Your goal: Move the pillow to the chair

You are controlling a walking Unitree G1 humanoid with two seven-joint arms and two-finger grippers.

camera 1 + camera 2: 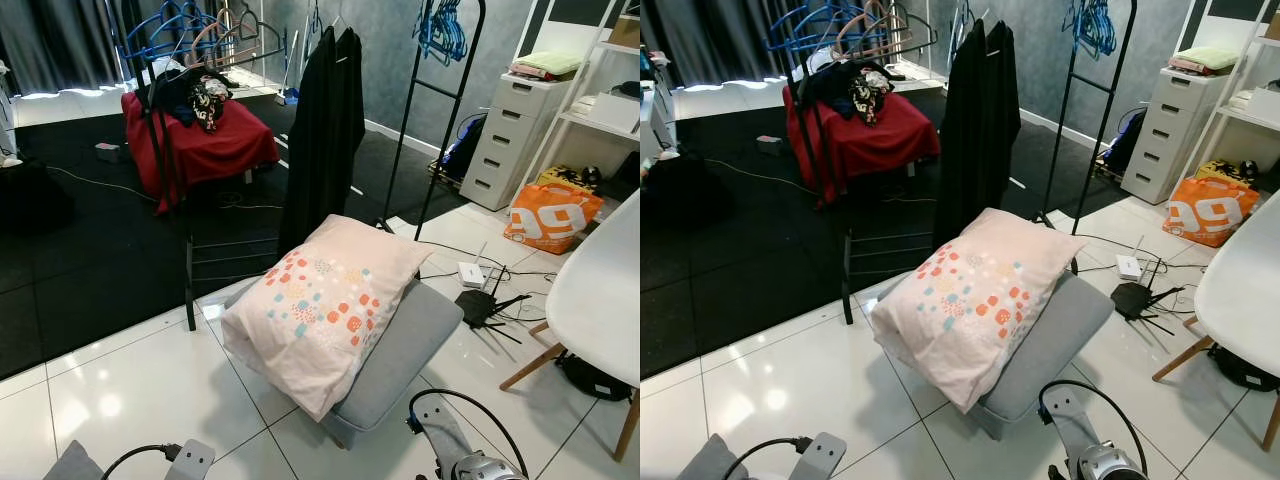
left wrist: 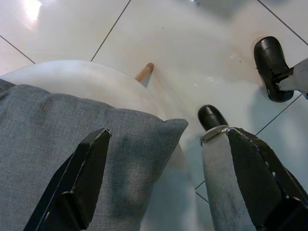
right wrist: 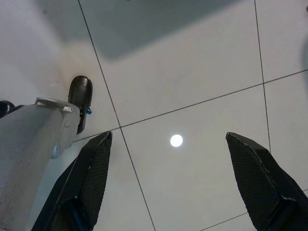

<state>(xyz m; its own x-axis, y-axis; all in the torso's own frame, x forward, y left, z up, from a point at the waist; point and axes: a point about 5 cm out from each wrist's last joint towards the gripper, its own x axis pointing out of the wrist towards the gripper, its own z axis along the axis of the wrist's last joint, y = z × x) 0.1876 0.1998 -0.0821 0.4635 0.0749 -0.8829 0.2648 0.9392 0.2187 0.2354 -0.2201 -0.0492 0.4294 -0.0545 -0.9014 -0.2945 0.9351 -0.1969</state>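
Observation:
A pale pink pillow [image 1: 325, 305] with coloured dots lies tilted on a grey cushioned seat [image 1: 405, 350] on the white tile floor, straight ahead of me. A white shell chair [image 1: 600, 280] with wooden legs stands at the right edge. Both my arms hang low: the left arm [image 1: 185, 462] and the right arm [image 1: 465, 462] show at the bottom. In the left wrist view my left gripper [image 2: 166, 139] is open above a grey cushion [image 2: 53, 149] on a white rounded seat [image 2: 96, 77]. My right gripper [image 3: 168, 137] is open over bare floor tiles.
A black clothes rack with a dark garment [image 1: 322, 130] stands just behind the pillow. A router and cables [image 1: 482, 300] lie on the floor between pillow and chair. White drawers [image 1: 510, 140], an orange bag [image 1: 550, 215] and a red-covered table [image 1: 205, 145] lie farther back.

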